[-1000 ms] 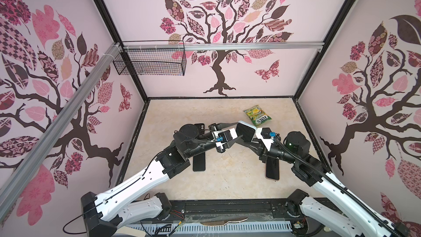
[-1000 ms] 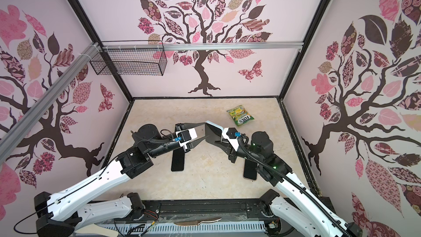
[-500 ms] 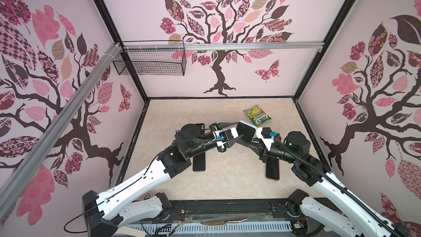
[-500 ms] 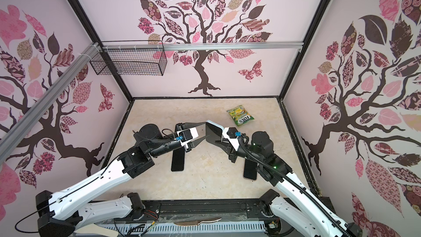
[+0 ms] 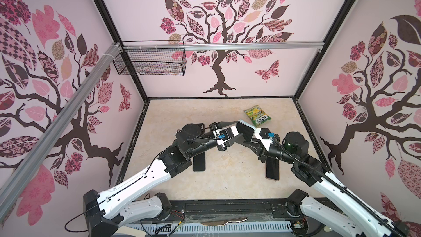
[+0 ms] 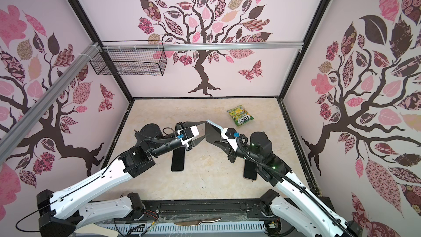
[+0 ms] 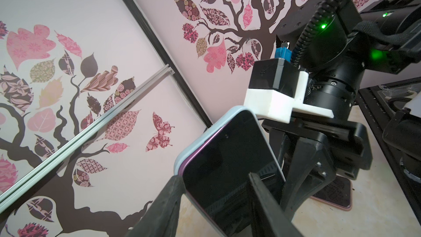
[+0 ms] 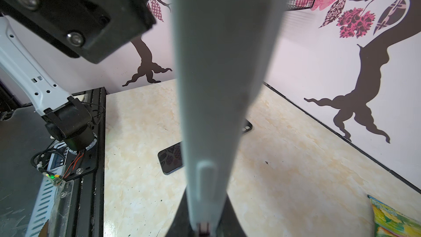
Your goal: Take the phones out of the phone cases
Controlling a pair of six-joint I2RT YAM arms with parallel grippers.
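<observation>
Nothing has moved: the phone (image 7: 227,167) is up in the air over the middle of the desk (image 5: 227,178), not out of its case (image 8: 216,64) yet. The left claw (image 7: 215,178) is part open at the phone, not gripping it. The right claw (image 8: 205,201) pinches the case edge. A spare phone (image 5: 198,161) lies under the left arm, another phone (image 5: 272,170) under the right. A candy bag (image 5: 257,115) sits near the back right corner.
</observation>
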